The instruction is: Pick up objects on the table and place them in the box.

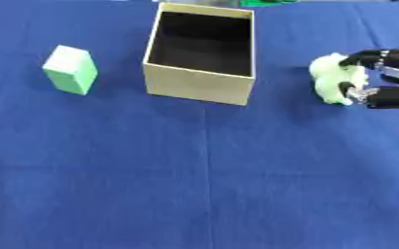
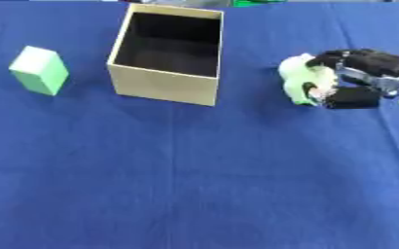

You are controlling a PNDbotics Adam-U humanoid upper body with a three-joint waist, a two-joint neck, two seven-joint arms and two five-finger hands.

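Note:
An open cardboard box [image 1: 201, 83] stands on the blue cloth at the upper middle, its dark inside showing nothing. To its right my right hand [image 2: 363, 78] comes in from the right edge, fingers and thumb curled round a pale green and white lumpy object [image 2: 301, 78] that sits at table level. A light green rectangular block [image 1: 70, 69] stands upright to the left of the box, apart from it. My left hand shows in neither view.
Blue cloth [image 1: 203, 185] covers the whole table, with wide bare cloth in front of the box. Something green [image 1: 267, 2] shows at the far edge behind the box.

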